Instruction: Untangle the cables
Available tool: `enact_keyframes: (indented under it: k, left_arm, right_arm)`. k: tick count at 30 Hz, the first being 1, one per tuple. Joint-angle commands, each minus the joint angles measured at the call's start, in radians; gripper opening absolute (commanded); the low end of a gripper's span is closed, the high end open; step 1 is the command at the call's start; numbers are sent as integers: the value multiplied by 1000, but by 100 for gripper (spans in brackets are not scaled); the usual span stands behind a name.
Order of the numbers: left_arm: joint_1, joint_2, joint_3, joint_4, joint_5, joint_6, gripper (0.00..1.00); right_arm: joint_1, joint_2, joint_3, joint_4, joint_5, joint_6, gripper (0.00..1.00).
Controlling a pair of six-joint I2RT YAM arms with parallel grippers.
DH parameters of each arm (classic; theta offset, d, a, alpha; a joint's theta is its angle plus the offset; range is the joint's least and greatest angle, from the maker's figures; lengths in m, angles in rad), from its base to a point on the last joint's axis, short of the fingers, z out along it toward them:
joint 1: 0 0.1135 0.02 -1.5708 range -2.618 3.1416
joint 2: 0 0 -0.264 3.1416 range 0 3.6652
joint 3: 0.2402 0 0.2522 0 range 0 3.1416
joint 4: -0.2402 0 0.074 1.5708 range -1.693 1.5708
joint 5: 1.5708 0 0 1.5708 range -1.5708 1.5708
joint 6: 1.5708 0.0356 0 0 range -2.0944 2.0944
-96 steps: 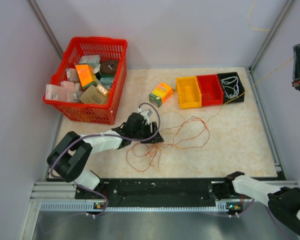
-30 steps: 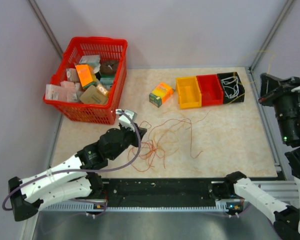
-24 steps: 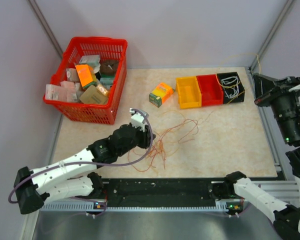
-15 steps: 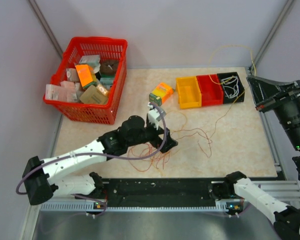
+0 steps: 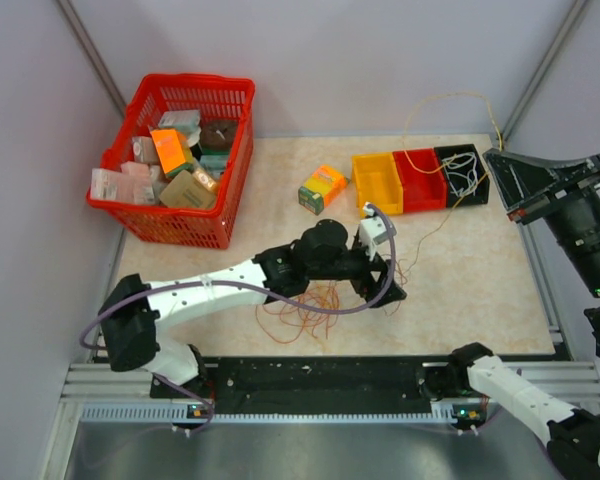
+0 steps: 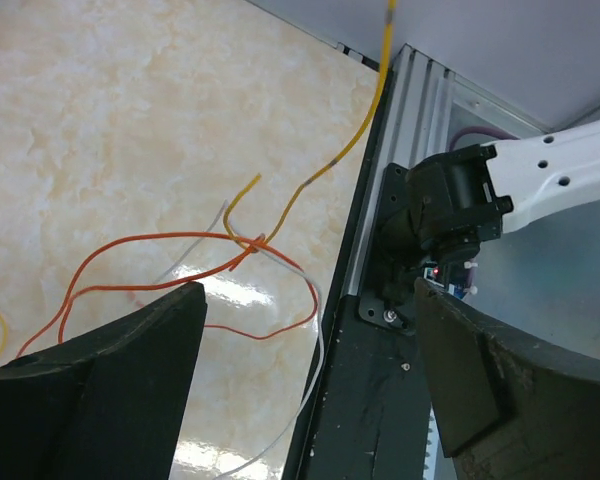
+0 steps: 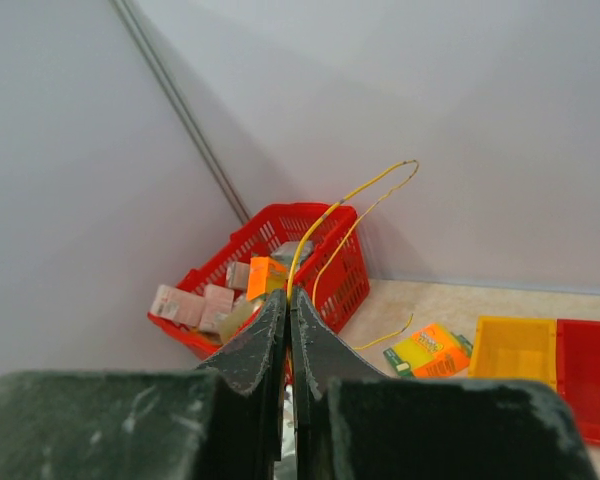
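Near edge: black rail (image 5: 320, 375) carrying both arm bases. Just past it, near-centre of the table (image 5: 480, 290), most of the cables (image 5: 305, 312) lie flat in a loose orange-red tangle.

Left arm (image 5: 210, 290) reaches in from the near-left corner, across the tangle. Left gripper (image 5: 380, 292) is just right of the tangle, well above the table. It's released: jaws spread wide, nothing between them. It's clear of the surface.

Left wrist view, in the gap of the left gripper (image 6: 308, 300): an orange-red cable (image 6: 160, 240) loops on the table, a white cable (image 6: 315, 350) crosses it, and a yellow cable (image 6: 352, 150) rises out of the top of the view beside the rail.

Mid-table, toward the far edge: orange-and-green carton (image 5: 323, 187), on its own.

Far-right: yellow bin (image 5: 377, 185), red bin (image 5: 420, 180) and black bin (image 5: 477, 172) in a touching row. The black one holds white wire.

Far-left corner: red basket (image 5: 235, 150), full of packets.

Right gripper (image 5: 492, 158) is raised over the far-right corner, clenched on the yellow cable (image 7: 340, 212). From the pinch the cable arcs high above the bins and comes back down toward the table.
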Motion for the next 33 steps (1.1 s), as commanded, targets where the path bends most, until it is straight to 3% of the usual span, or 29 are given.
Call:
enact_keyframes:
  k: [1, 2, 4, 7, 9, 10, 12, 14, 18, 21, 23, 26, 31, 33]
  left_arm:
    - [-7, 53, 53, 30, -17, -40, 89]
    - [-10, 67, 56, 30, -35, -48, 87]
    - [-10, 90, 64, 23, -93, -66, 72]
    - [-10, 122, 70, 25, -132, -80, 58]
    - [-12, 133, 73, 46, -135, -86, 56]
    - [-10, 138, 71, 62, -138, -91, 58]
    - [-9, 146, 73, 74, -162, -106, 75]
    - [-9, 144, 62, 82, -213, -111, 83]
    - [-3, 97, 3, 147, -226, -100, 84]
    - [28, 67, -51, 285, -29, -175, 86]
    - [28, 37, -93, 364, 59, -232, 93]
    - [28, -14, -152, 447, 75, -299, 95]
    - [19, -26, -130, 393, -18, -344, 77]
    - [8, 3, -88, 334, -96, -359, 61]
  right_arm:
    - [8, 9, 34, 60, -21, 20, 0]
    - [8, 8, 33, 61, -22, 23, 0]
    - [8, 9, 26, 69, -25, 27, 0]
    - [10, 7, 26, 78, -28, 34, 0]
    - [10, 7, 23, 87, -32, 38, 0]
    - [10, 6, 22, 89, -32, 41, 0]
    - [8, 3, 19, 96, -35, 47, 0]
    - [10, 1, 20, 103, -38, 52, 0]
    - [8, 0, 28, 103, -39, 53, 0]
    - [8, 0, 20, 113, -44, 61, 0]
    - [8, 4, 17, 118, -44, 61, 0]
    - [8, 9, 8, 126, -44, 61, 0]
    - [8, 8, -20, 152, -51, 81, 0]
    - [10, 7, -29, 165, -56, 95, 0]
